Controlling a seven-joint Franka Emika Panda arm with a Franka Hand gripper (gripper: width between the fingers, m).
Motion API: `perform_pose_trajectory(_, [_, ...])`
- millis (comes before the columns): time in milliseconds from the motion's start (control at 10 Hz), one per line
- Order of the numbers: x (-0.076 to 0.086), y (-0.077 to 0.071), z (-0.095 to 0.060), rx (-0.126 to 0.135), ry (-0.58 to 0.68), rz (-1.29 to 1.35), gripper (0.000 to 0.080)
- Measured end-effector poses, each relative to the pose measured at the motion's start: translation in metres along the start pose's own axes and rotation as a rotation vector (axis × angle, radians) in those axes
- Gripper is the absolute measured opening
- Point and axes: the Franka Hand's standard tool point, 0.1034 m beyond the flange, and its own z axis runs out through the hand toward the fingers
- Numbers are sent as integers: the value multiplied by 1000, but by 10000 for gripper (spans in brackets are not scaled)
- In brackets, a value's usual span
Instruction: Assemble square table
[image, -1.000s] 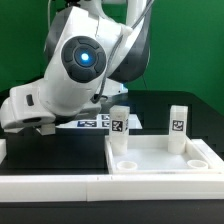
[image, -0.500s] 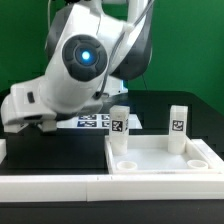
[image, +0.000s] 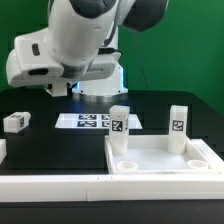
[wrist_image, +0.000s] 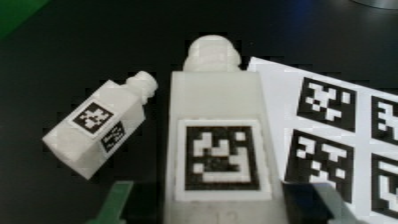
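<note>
1. a plain green backdrop (image: 190, 50) fills the wall behind the work area in the exterior view, with no pattern on it.
2. the light is soft and even (its source is out of view), and it casts no hard shadows.
3. the black table surface (image: 40, 145) runs from the foot of the backdrop toward the front and shows a dull sheen.
4. long white bars (image: 50, 185) edge the black surface along its near side, lying end to end.
5. the marker board (image: 88, 121) lies flat on the black surface toward the back; in the wrist view its printed tags read sharp black on white.
</note>
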Motion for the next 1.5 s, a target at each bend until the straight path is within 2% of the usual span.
perform_pose_trajectory(200, [4,2,-4,-11,35,-4,290])
perform_pose_trajectory(300, [7,1,-12,-8,89,-2,290])
perform_pose_trajectory(500, [8,-16,-56,37,219,43,290])
perform_pose_trajectory(700, [27,-48,-108,51,331,150,290])
perform_pose_trajectory(800, [34,-57,-132,35,376,180,290])
perform_pose_trajectory(900, [35,-60,-136,28,382,175,290])
perform_pose_trajectory(1000, [42,-55,-141,14,469,175,290])
perform_pose_trajectory(1300, [42,-55,-143,0,663,169,290])
perform_pose_trajectory(1400, [45,-57,-148,3,737,170,290])
perform_pose_trajectory(1500, [48,-69,-161,3,794,195,290])
